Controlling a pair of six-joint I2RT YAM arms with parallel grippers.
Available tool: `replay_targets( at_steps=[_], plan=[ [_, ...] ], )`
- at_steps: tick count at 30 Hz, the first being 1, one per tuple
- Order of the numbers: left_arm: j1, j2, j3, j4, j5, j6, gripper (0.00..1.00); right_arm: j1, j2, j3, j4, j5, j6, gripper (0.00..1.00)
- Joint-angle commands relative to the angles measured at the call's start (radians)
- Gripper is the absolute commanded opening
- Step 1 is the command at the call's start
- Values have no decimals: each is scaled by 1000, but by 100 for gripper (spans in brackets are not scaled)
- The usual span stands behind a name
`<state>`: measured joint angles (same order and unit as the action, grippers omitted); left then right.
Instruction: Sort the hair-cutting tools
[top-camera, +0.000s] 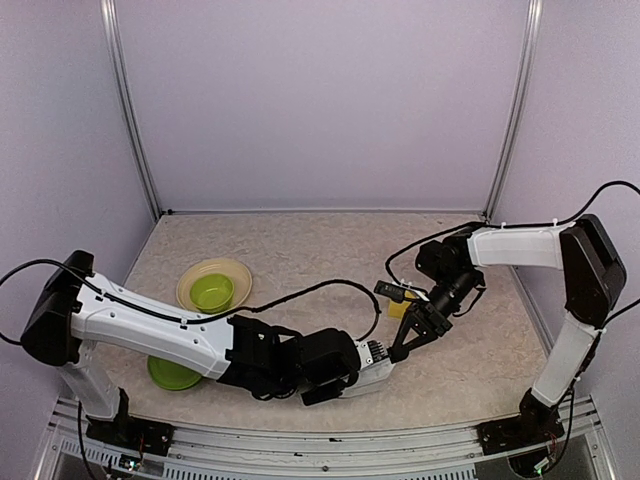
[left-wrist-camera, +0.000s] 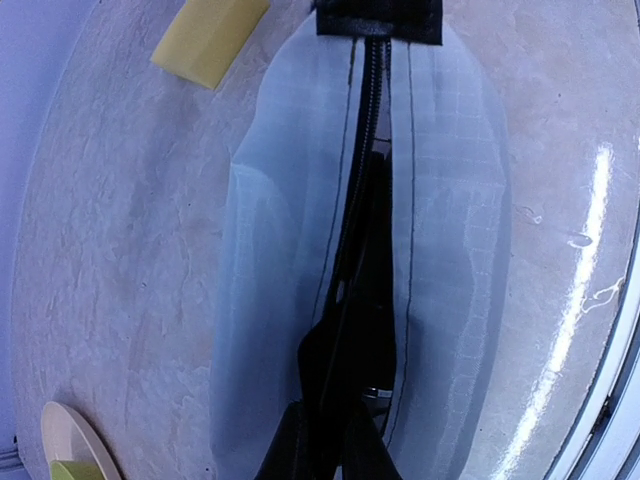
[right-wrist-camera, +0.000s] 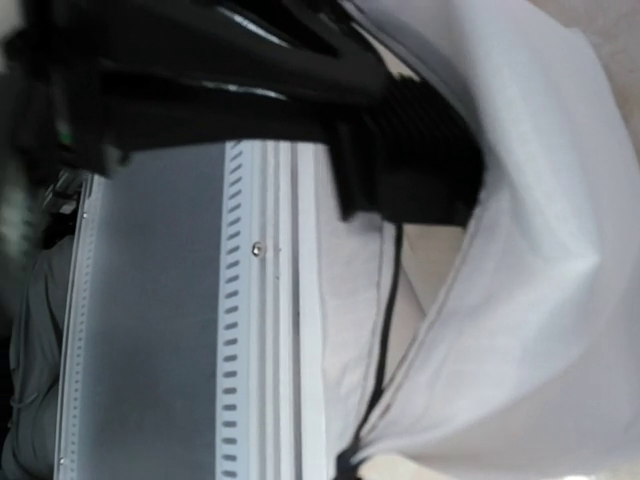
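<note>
The left jaws reach into the pouch (left-wrist-camera: 450, 250) on the surface (left-wrist-camera: 130, 250); dark tools (left-wrist-camera: 362, 300) show inside its open zip. Whether the right jaws, beside it, grip cannot be told.

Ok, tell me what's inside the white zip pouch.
Through the open zipper of the white zip pouch only a dark shape with a small metal glint shows; which tool it is cannot be told. The fabric covers the rest.

A white fabric zip pouch with black ends (left-wrist-camera: 450, 250) lay on the beige table (top-camera: 330, 250), a yellow block (top-camera: 400, 309) near it. A green bowl (top-camera: 212, 292) sat in a cream plate (top-camera: 238, 272), a green plate (top-camera: 170, 376) nearby.
</note>
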<state>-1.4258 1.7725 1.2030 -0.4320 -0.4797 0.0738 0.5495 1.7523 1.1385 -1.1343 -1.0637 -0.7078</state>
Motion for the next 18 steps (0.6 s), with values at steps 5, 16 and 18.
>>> replay_targets(
  at_steps=[5, 16, 18],
  plan=[
    [4, 49, -8, 118, -90, 54, 0, 9, 1, 30, -46, -76, -47, 13],
    [15, 42, -12, 128, -88, 48, 19, 9, -17, 27, -42, -64, -48, 14],
    [15, 26, -20, 117, -37, 45, 31, 8, -20, 28, -34, -57, -42, 14]
  ],
)
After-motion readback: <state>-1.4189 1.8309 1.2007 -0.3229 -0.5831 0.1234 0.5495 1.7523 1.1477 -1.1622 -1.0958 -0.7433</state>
